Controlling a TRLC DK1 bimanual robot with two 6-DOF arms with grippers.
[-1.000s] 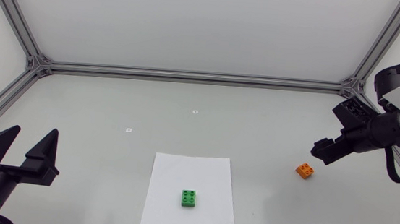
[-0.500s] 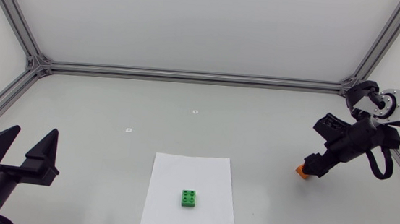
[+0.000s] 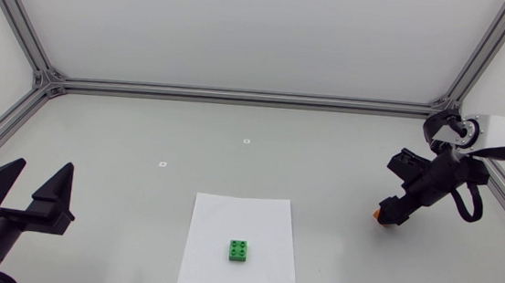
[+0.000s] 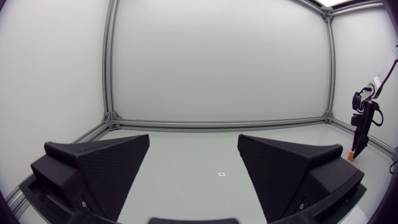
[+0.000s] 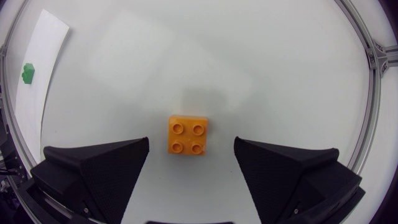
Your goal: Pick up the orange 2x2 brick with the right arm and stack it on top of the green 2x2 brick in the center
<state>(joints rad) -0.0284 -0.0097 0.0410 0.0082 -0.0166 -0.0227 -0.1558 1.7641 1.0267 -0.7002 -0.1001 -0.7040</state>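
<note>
In the head view the right arm comes in from the upper right of the frame and bends down toward the right-middle of the table (image 3: 233, 158), where the right gripper (image 3: 393, 212) hangs directly over the orange 2x2 brick (image 3: 376, 214). From here only a sliver of orange shows at the gripper's lower-left tip. The right wrist view shows the brick studs-up and flat on the bare table surface, lying in the gap between the two black fingers (image 5: 99, 168). The fingers are spread wide, with a strip of table visible on each side of the brick, so neither finger touches it. The fingertips are at or just above the table. The green 2x2 brick (image 3: 239, 250) sits studs-up in the lower centre of the head view, on the lower half of a white sheet of paper (image 3: 228, 214) that lies flat on the table. It is well apart from the orange brick, and nothing is on top of it. In the right wrist view the green brick and the sheet appear far off, beyond the gripper's left finger. The left gripper (image 3: 46, 167) is in the lower left corner of the head view, away from the paper, and its fingers also stand wide apart with nothing between them. Two small white markers (image 3: 246, 141) lie on the table above the paper in the head view.
</note>
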